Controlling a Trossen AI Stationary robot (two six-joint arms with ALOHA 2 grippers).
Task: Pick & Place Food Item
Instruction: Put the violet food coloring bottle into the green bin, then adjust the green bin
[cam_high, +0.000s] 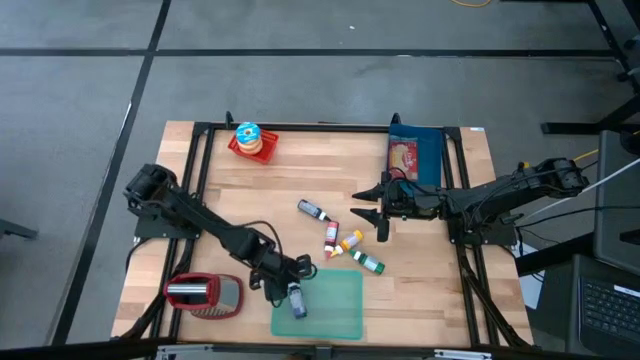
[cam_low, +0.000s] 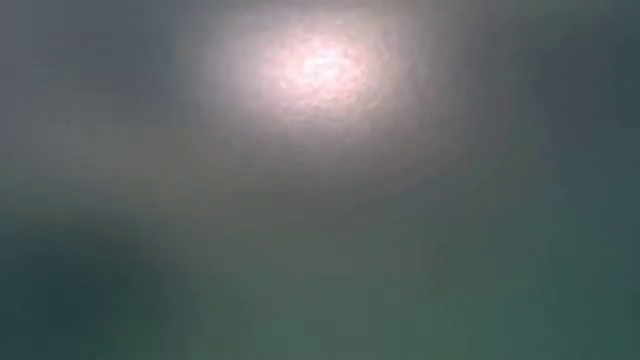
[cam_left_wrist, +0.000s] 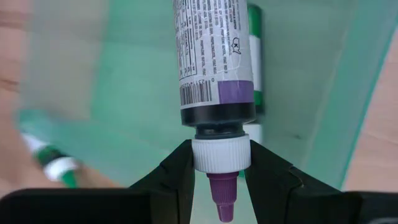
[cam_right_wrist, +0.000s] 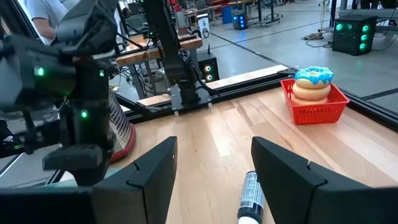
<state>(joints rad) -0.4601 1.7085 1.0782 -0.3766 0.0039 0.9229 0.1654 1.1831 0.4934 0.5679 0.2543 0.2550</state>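
My left gripper (cam_high: 292, 287) is shut on a small dark bottle (cam_high: 296, 301) with a white-and-purple label, a white cap and a purple nozzle. It holds the bottle over the green mat (cam_high: 335, 305) near the table's front edge. Several more small bottles (cam_high: 331, 238) lie on their sides on the wood at mid-table. My right gripper (cam_high: 365, 214) hovers open beyond them and touches nothing. In the right wrist view one bottle (cam_right_wrist: 249, 198) lies on the table below and ahead of the open right gripper (cam_right_wrist: 214, 168). The low view shows only a blur. My left gripper pinches the bottle's white cap (cam_left_wrist: 205, 155) between its two fingers (cam_left_wrist: 174, 177), one on each side, with the purple nozzle (cam_left_wrist: 222, 193) pointing back between them. The fingers slant down from the table's left. The bottle (cam_left_wrist: 214, 56) reaches out beyond the fingertips over the mat (cam_left_wrist: 124, 74); whether its base touches the mat I cannot tell.
A red basket with a blue-iced donut (cam_high: 250, 142) stands at the far left, and a blue bin with a packet (cam_high: 413, 158) in it lies at the far right. A red-handled grater (cam_high: 205, 295) sits at the near left beside the mat. A green-capped bottle (cam_high: 367, 262) lies off the mat's far right corner.
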